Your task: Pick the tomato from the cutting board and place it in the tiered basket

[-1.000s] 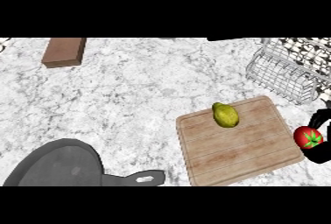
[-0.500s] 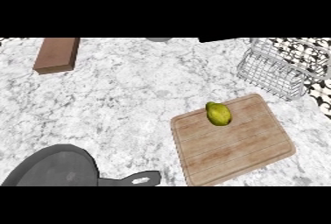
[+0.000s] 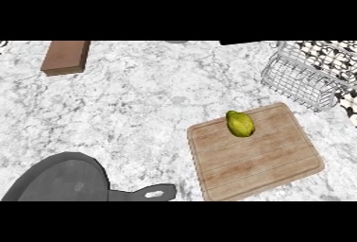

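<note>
Brown wood marks the far left: a block (image 3: 66, 57) lies on the marble counter (image 3: 153, 94) near the top edge. Below it, at the lower left, sits a grey pan (image 3: 61, 182) with its handle pointing right.

Right of centre lies the board (image 3: 261, 160). One yellow-green fruit (image 3: 240, 124) rests on its upper part. No tomato is on the board. At the upper right stands the wire basket (image 3: 301, 81), apart from the board's far corner.

Change since one second ago:
- My right hand then showed at the right edge, beside the board, curled round the tomato.
- Half a second ago both were already out of view.
- Now neither hand shows, and the tomato shows nowhere. I cannot tell whether my right hand is spread or pinching anything, and the same holds for my left hand.
- The basket and board sit slightly further left in the view than before.

Judgement: the pick step appears done, as the board is free of the tomato. The tomato is probably off-view to the right. Placement in the basket is not confirmed; no tomato is visible in its wires.
</note>
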